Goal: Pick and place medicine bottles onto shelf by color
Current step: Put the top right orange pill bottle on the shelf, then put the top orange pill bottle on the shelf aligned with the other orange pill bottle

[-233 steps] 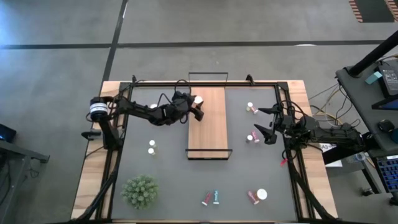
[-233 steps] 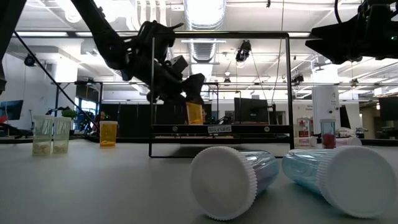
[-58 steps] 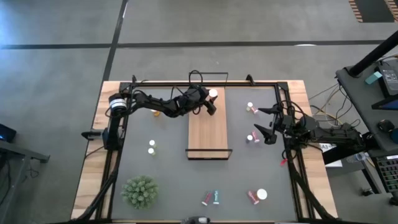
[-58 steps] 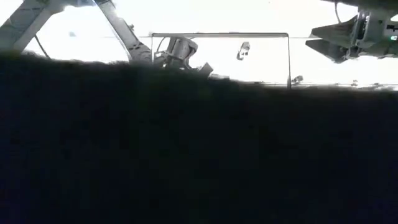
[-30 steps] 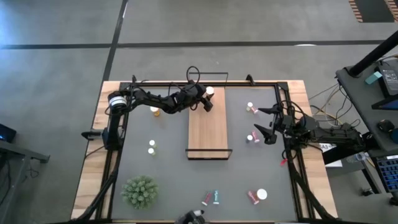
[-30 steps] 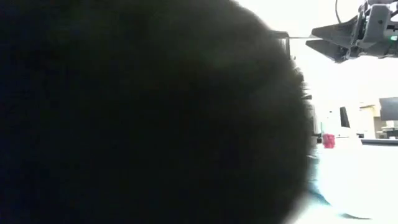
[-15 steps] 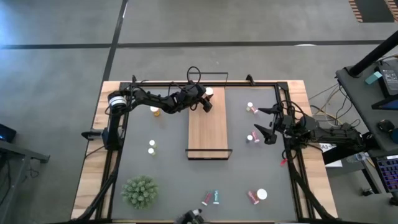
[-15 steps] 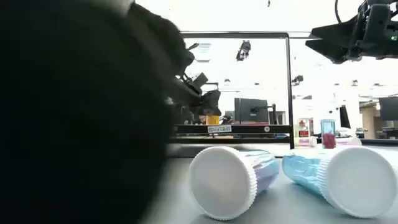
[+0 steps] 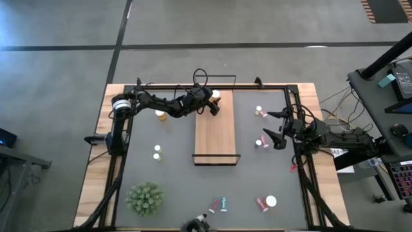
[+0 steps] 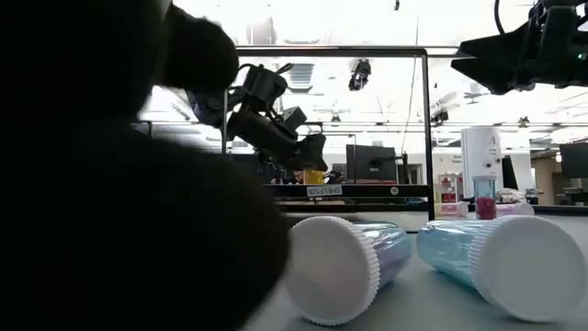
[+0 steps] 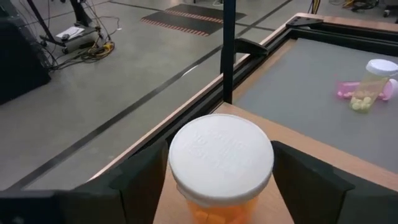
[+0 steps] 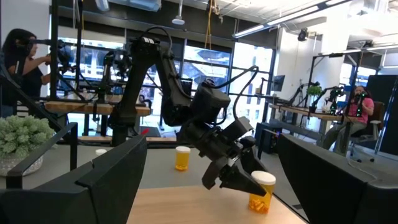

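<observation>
The white-capped orange medicine bottle (image 11: 221, 165), full of orange pills, stands upright at the long light-wood shelf's (image 9: 215, 132) far end, between the left claw's (image 9: 215, 104) parted fingers. The right claw (image 9: 273, 127) waits wide.

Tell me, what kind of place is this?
Probably a robotics lab or workshop: a framed grey test table stands on bare concrete, more workbenches with robot arms fill the room behind, and cables trail across the floor.

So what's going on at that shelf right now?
Left gripper around orange bottle on shelf. Right gripper open, waiting. Dark blur blocks low view.
</observation>
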Tool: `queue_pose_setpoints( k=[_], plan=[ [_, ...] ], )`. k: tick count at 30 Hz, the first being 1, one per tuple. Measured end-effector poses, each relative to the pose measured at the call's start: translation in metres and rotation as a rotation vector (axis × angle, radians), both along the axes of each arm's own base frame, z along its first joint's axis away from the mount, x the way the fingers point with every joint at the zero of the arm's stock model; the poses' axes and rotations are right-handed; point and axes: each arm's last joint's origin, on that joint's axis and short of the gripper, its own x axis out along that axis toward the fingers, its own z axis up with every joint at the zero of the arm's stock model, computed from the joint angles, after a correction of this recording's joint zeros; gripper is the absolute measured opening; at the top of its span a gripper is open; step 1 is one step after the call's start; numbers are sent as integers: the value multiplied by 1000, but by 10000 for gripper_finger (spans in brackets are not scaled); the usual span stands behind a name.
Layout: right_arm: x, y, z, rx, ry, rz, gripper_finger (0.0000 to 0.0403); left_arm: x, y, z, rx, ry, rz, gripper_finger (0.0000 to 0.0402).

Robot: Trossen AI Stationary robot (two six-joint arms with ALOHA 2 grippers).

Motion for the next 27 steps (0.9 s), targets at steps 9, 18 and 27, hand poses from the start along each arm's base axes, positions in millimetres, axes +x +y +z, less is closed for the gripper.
queue_pose_setpoints(
  k=[9, 18, 27],
  plan=[
    [0, 0, 0, 0, 0, 0, 350, -6, -5, 18, 15, -34, -5, 284],
    [0, 0, 0, 0, 0, 0, 350, -23, -24, 45, -10, 25, -32, 284],
    [0, 0, 0, 0, 1, 0, 350, -64, -70, 83, -87, 122, 41, 284]
  ],
)
